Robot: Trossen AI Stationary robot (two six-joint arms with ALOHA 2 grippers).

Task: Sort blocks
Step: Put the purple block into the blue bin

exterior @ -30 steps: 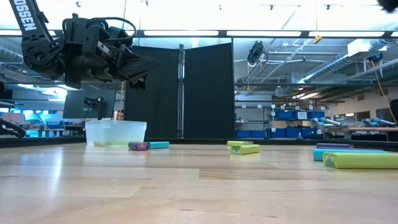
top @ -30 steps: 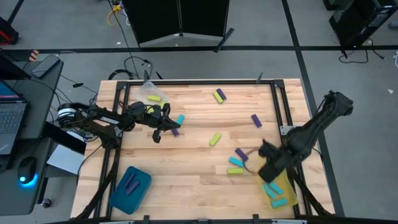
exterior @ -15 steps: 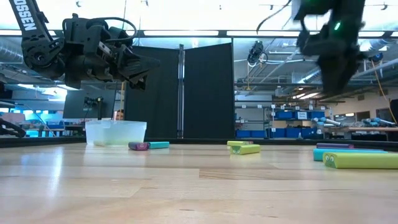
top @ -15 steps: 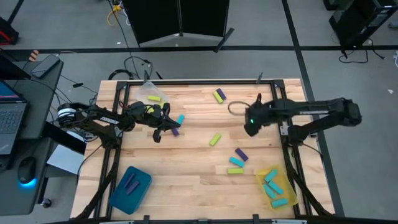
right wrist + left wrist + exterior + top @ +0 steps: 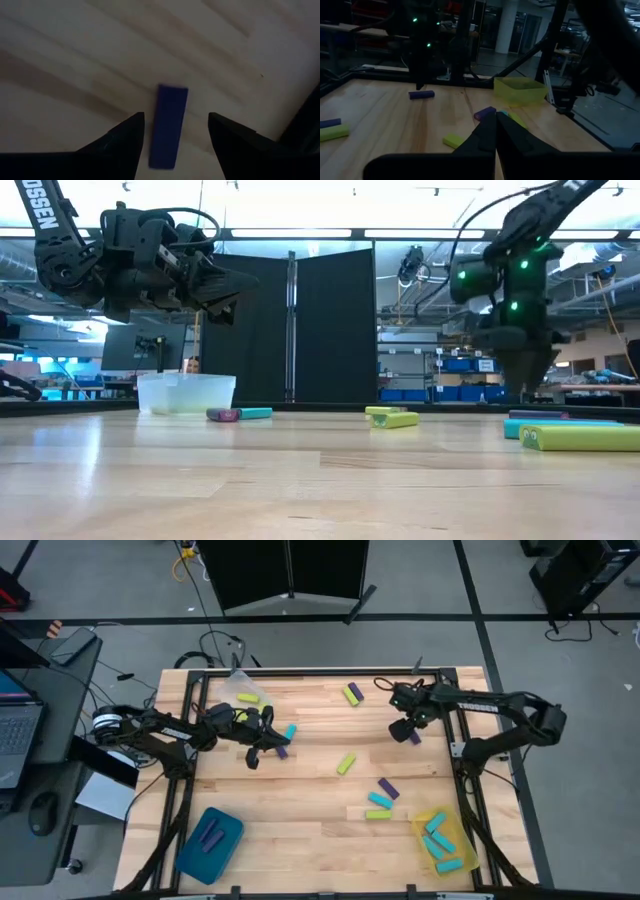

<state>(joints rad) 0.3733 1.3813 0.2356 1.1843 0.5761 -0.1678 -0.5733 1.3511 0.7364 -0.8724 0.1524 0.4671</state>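
Right gripper swung over from the yellow tray and hovers above a small purple oblong block far right, fingers spread wide, empty, apparently lining up a grab. Left gripper waits mid-left, pinched closed.

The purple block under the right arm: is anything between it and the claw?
No. The right gripper hangs open right over the purple block, one finger on each side, with only bare wooden table around it.
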